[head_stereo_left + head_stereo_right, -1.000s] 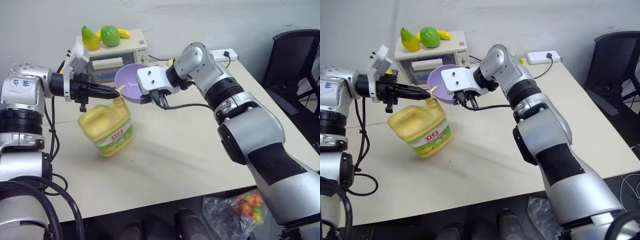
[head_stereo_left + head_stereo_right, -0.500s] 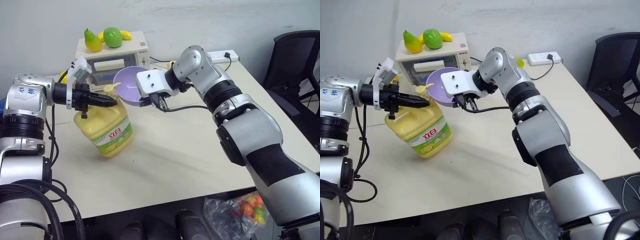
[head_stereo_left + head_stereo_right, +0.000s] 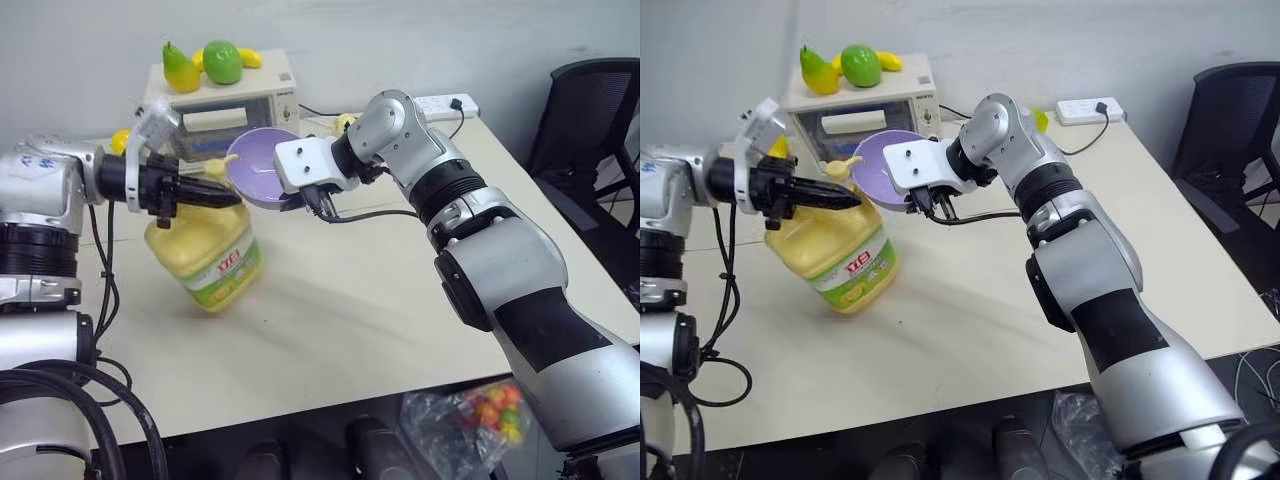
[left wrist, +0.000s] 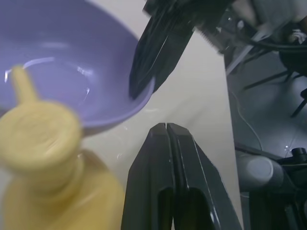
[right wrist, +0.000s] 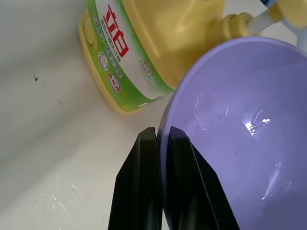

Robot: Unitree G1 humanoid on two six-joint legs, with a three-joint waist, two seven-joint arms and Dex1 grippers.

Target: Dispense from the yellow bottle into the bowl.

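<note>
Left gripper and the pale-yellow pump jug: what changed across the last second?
The shut left gripper dipped toward the pump head of the pale-yellow plastic jug, then came back up beside it. The jug, tilted a second ago, now leans less. The right gripper stayed clamped on the rim of the small lavender plastic bowl, held tilted at the nozzle. The toy fruits on the white appliance did not move.

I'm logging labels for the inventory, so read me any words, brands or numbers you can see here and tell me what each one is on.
Yellow bottle, green-and-white label: large red characters, seemingly Chinese; I cannot read them with confidence. The small round badges and fine print below them are too small to read.
Cream appliance at the back: small dark markings on its front panel, too small to read.
Left arm: handwritten marks on a white patch, illegible.
Bowl: no text.
</note>
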